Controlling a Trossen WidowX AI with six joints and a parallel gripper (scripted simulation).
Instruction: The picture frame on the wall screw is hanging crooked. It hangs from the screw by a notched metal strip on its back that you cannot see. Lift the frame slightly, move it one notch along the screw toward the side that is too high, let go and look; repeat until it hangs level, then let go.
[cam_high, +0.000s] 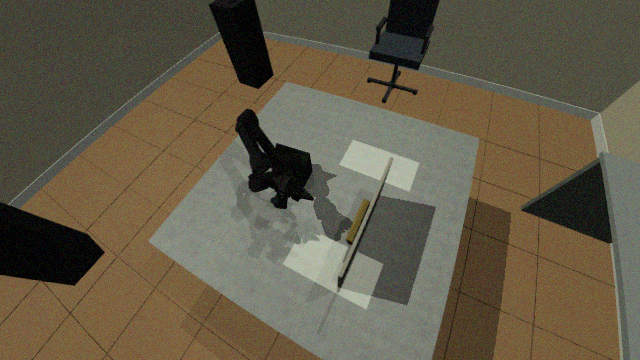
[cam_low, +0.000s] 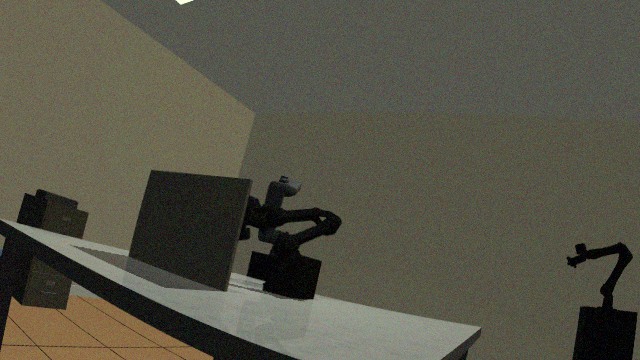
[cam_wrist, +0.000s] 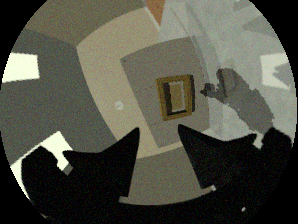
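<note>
The picture frame (cam_high: 358, 221) (cam_wrist: 174, 98) has a yellow border and hangs on the upright grey wall panel (cam_high: 380, 185) (cam_wrist: 143, 76) (cam_low: 190, 227) that stands on the table. In the wrist view the frame's edges are tilted against the panel's edges. My gripper (cam_high: 306, 195) (cam_wrist: 158, 128) is open and holds nothing. It is pulled back from the panel, with a clear gap to the frame, and points toward it. In the exterior view only the panel's dark back shows, and the frame is hidden behind it.
The arm's base (cam_high: 292, 167) (cam_low: 292, 275) stands on the grey table (cam_high: 210, 240) (cam_low: 350, 325). An office chair (cam_high: 400, 47) and black cabinets (cam_high: 242, 42) (cam_high: 40, 247) stand around it. A second arm (cam_low: 602, 260) stands far to the right.
</note>
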